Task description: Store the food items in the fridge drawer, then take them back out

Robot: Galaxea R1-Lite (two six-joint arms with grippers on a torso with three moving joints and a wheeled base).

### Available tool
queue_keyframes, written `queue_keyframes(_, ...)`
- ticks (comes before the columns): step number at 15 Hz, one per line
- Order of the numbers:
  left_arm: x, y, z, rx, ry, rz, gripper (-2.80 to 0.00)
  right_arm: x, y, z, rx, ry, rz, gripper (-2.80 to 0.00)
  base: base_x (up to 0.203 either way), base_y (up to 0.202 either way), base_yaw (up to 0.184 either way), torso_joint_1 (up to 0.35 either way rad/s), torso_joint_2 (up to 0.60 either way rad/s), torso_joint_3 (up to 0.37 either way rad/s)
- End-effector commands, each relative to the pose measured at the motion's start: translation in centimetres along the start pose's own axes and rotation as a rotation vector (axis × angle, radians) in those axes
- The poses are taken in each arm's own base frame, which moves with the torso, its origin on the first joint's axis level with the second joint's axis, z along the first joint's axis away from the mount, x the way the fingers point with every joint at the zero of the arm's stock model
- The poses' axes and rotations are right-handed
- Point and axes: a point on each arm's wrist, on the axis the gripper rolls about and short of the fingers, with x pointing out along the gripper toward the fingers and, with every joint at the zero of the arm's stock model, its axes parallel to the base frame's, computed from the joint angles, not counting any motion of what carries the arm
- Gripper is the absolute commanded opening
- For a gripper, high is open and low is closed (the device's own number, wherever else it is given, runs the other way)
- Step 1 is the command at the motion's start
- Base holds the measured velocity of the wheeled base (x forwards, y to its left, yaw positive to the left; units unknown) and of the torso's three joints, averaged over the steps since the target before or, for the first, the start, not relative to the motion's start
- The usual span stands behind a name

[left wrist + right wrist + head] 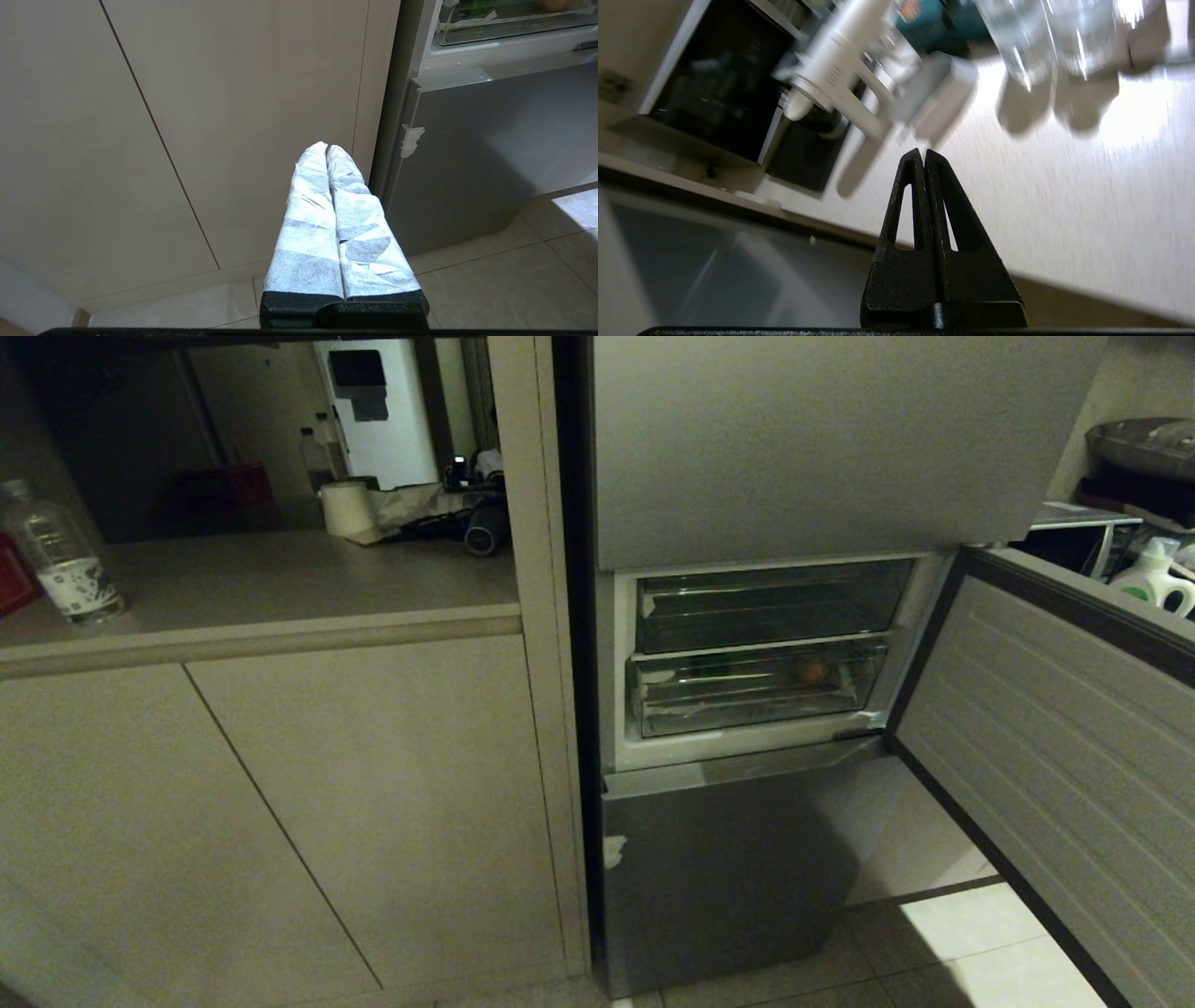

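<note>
Head view shows the orange-brown food item point(812, 669) inside the pushed-in fridge drawer point(747, 695), behind the open fridge door point(1055, 747). Left end effector point(327, 148) is closed and empty near the cabinet point(210, 116); right end effector point(923, 154) is closed, empty, over a desk point(1064, 186).

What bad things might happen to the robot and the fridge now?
1. The fridge door hangs wide open on the robot's right, so a swinging arm might bump it.
2. The orange-brown food item sits deep in the fridge drawer, which is pushed in, so grabbing it could fail until the drawer is pulled out.
3. The right gripper is shut, near bottles on a counter, and might knock them.
</note>
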Motion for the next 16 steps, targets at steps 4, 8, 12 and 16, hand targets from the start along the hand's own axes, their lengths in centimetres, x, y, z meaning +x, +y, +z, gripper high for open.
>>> queue_keyframes(4, 0.0, 0.0, 0.0, 0.000, 0.001, 0.001, -2.80, 1.4, -1.9, -2.1, 0.179, 0.188, -0.013, -2.80, 0.000, 0.000, 0.000, 0.000, 0.00, 0.000)
queue_keyframes(8, 0.0, 0.0, 0.0, 0.000, -0.001, 0.001, -2.80, 0.2, -2.3, -4.3, 0.274, 0.341, 0.098, -2.80, 0.000, 0.000, 0.000, 0.000, 0.00, 0.000)
queue_keyframes(12, 0.0, 0.0, 0.0, 0.000, 0.001, 0.001, -2.80, -1.1, -2.1, -5.5, 0.336, 0.447, 0.207, -2.80, 0.000, 0.000, 0.000, 0.000, 0.00, 0.000)
queue_keyframes(16, 0.0, 0.0, 0.0, 0.000, 0.000, 0.001, -2.80, -1.6, -1.3, -5.6, 0.399, 0.540, 0.328, -2.80, 0.000, 0.000, 0.000, 0.000, 0.00, 0.000)
